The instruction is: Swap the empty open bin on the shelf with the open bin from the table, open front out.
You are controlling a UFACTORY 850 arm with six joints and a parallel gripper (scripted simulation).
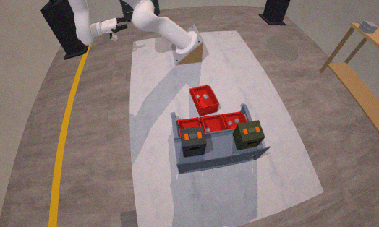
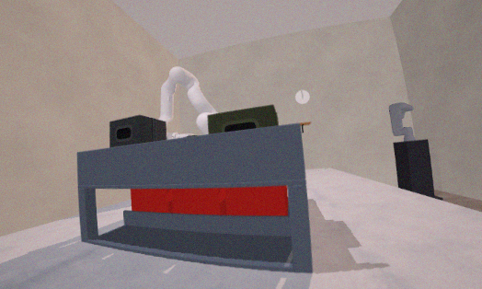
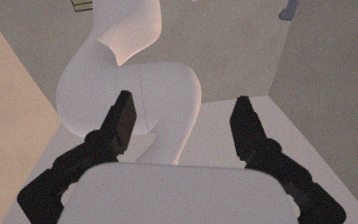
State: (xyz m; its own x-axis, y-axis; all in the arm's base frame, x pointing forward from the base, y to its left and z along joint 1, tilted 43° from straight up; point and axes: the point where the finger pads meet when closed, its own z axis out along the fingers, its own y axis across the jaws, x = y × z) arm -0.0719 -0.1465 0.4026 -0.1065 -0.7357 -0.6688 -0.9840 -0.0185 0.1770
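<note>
My gripper [image 1: 124, 23] [image 3: 183, 105] is open and empty, raised at the upper left of the top view, far from the bins. The red open bin [image 1: 207, 105] on the table top [image 1: 158, 105] stands a little turned, with small grey parts in it. Three red bins stand side by side on the grey shelf [image 1: 220, 144] [image 2: 191, 161]. The left bin [image 1: 186, 123] [image 2: 150, 201] shows no parts; its near end is hidden. The middle bin [image 1: 213, 123] holds a grey part at its near end. The right bin [image 1: 239, 116] holds grey parts.
A dark box [image 1: 194, 144] [image 2: 138, 131] stands on the shelf's top board at the left, close over the left bin's rear. A green box [image 1: 249, 135] [image 2: 244, 117] stands there at the right. The wrist view shows my own arm [image 3: 130, 95] and walls.
</note>
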